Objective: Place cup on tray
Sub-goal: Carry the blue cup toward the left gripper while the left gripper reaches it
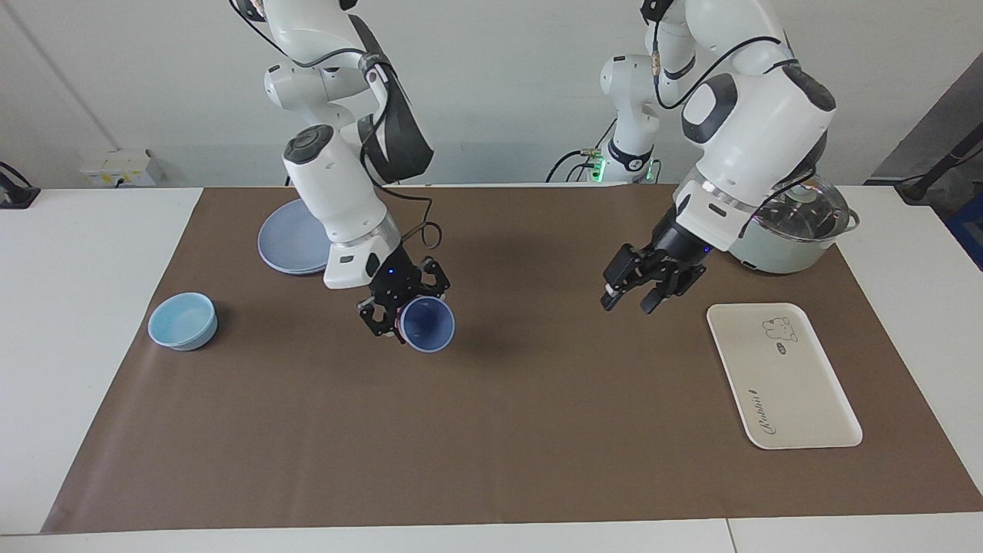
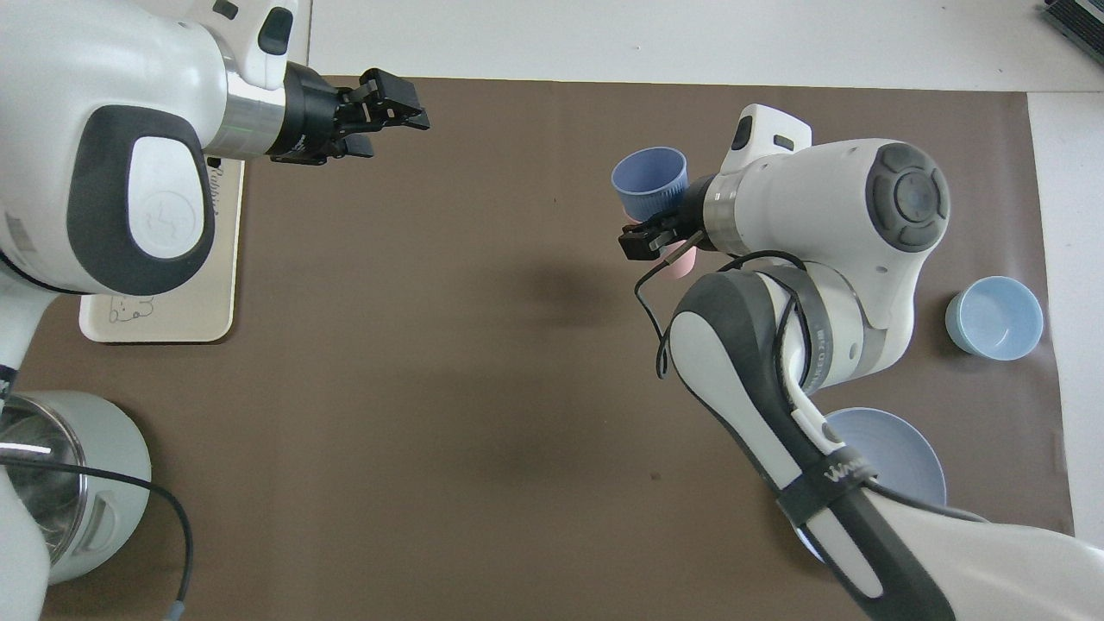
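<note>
right pincer (image 1: 401, 311): pinching the blue cup (image 1: 428, 325), hanging in the air over the brown mat (image 1: 491, 430), somewhere around the middle of the tabletop (image 1: 69, 322) toward the right arm's end

cup: tipped on its side in that pincer, open mouth facing away from the robots, off the mat. In the overhead view there's a bit of something pink (image 2: 681, 263) peeking out right under the pincer, can't tell what it is tbh

left pincer (image 1: 630, 296): up in the air too, over bare mat, well apart from the right pincer and the cup. Fingers spread, nothing between them as far as I can see

tray (image 1: 783, 376): cream one with the little bear on it, flat on the mat just beside the left pincer, toward the left arm's end. Nothing on it, so the cup's well apart from it

pot (image 1: 795, 223): pale green with a glass lid, sits near the left arm's wrist, closer to the robots than the tray

plate (image 1: 288, 242): round, blue, on the mat partly hidden by the right arm

bowl (image 1: 183, 321): light blue, shallow, out past the right pincer toward the right arm's end of the tabletop, near the mat's edge
</note>
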Robot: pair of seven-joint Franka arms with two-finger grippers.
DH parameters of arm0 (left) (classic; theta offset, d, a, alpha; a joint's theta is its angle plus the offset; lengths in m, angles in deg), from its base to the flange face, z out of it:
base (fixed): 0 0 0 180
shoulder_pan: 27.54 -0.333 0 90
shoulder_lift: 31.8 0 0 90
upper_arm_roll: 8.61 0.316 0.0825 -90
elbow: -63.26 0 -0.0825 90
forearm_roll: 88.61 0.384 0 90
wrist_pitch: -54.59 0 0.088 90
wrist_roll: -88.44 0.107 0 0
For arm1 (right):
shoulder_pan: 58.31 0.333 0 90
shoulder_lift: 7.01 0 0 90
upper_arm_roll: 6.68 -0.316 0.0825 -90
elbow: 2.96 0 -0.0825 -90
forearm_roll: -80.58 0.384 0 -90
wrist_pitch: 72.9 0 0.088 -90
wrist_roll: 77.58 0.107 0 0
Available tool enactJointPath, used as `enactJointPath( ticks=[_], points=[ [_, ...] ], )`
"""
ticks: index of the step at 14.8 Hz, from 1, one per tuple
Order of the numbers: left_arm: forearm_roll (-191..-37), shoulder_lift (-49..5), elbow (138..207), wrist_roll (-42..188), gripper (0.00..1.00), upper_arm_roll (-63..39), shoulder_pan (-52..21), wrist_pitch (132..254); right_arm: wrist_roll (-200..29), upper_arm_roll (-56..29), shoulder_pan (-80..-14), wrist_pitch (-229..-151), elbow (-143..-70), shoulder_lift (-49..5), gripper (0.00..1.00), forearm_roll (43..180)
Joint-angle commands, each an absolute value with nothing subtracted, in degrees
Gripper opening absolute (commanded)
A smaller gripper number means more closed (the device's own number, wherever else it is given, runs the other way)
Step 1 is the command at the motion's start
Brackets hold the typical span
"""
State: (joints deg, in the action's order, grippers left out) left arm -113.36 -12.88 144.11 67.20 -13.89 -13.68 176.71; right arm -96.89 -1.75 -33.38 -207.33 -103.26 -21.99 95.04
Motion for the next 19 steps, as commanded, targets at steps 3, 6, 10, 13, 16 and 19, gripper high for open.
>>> enactJointPath(
  ticks=[3,6,10,13,16,19],
  points=[
    [-117.3,-7.0,141.1,60.9,0.73,-13.2,-8.1,187.3,-87.2,-1.8,-29.8,-205.3,-103.6,-20.5,0.00,84.1],
    [-117.3,-3.5,140.0,59.4,0.69,-13.9,-6.0,191.3,-83.2,-1.8,-27.6,-204.0,-103.6,-20.5,0.00,78.2],
    [-116.8,-3.0,139.7,59.3,0.67,-14.5,-4.8,189.7,-80.5,-1.8,-26.2,-201.9,-103.6,-20.5,0.00,75.3],
    [-116.1,-3.3,139.7,59.9,0.60,-14.5,-4.9,182.4,-80.5,-1.9,-26.4,-201.9,-103.6,-20.6,0.00,75.2],
    [-114.5,-3.5,139.6,60.6,0.58,-14.6,-5.0,177.2,-80.5,-1.9,-26.4,-201.9,-103.6,-20.6,0.00,75.2],
    [-115.1,-3.6,139.5,60.5,0.58,-16.4,-4.9,177.1,-80.6,-1.9,-26.5,-201.9,-103.6,-20.6,0.00,75.2]
  ],
)
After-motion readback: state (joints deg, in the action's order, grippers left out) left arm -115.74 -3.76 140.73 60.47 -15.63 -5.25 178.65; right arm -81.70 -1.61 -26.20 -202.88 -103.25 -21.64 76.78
